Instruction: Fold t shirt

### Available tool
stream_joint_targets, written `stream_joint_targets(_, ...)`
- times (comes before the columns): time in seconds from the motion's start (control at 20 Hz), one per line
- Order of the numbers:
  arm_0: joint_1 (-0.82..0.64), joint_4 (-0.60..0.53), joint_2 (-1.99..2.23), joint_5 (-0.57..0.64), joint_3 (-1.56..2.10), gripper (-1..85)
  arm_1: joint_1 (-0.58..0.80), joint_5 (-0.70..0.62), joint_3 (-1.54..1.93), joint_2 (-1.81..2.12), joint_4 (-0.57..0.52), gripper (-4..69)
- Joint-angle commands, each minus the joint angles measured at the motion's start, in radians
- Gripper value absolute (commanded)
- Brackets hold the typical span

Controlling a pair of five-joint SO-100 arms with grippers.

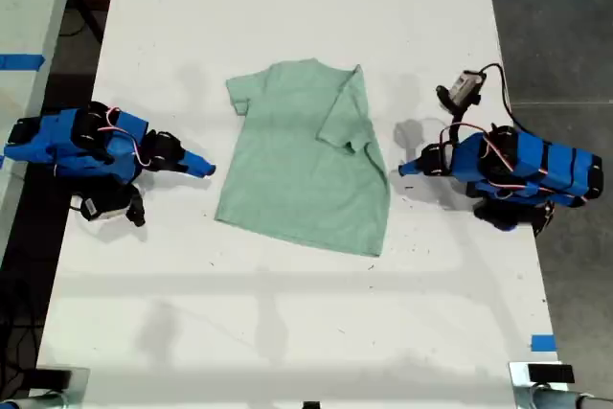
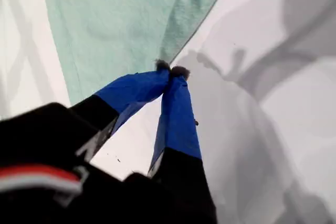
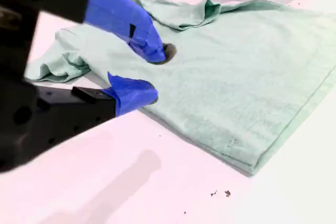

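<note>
The t shirt (image 1: 302, 165) lies spread on the white table (image 1: 287, 332), about midway between the table's two long edges and somewhat nearer its far edge than its near one. Its neck points to the far edge and its hem to the near edge. We see the sleeve (image 1: 343, 120) on the exterior view's right turned in over the body of the shirt, while the other sleeve (image 1: 239, 95) lies out flat on the surface. The cloth is mostly smooth, with a soft ridge where the turned-in sleeve sits.

Our first gripper (image 2: 170, 70) (image 1: 407, 168) sits low on the side of the shirt at the exterior view's right, just beside that side edge, about level with the shirt's middle. Its jaws are together, tip against tip, with nothing between them. We cannot tell whether the tips touch the cloth.

Our second gripper (image 3: 155, 74) (image 1: 206, 168) is on the opposite side, at the exterior view's left, close to the other side edge of the shirt. Its jaws stand apart and hold nothing. In the exterior view the tips stop just short of the cloth.

A small strip of blue tape (image 1: 542, 342) is stuck near the table's near corner at the exterior view's right.
</note>
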Motion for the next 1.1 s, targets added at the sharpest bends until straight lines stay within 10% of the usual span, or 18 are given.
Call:
stream_joint_targets(0.0, -0.034, -0.003, 0.006, -0.094, -0.006, 8.4, -0.005, 0.008, 0.04, 0.014, 0.005, 0.3)
stream_joint_targets(0.8, -0.199, -0.032, 0.006, -0.198, 0.026, 13.4, -0.009, 0.011, 0.04, 0.014, 0.005, 0.3)
stream_joint_targets(1.05, -0.132, -0.074, 0.006, -0.141, -0.023, 0.0, -0.009, 0.012, 0.04, 0.014, 0.006, 0.3)
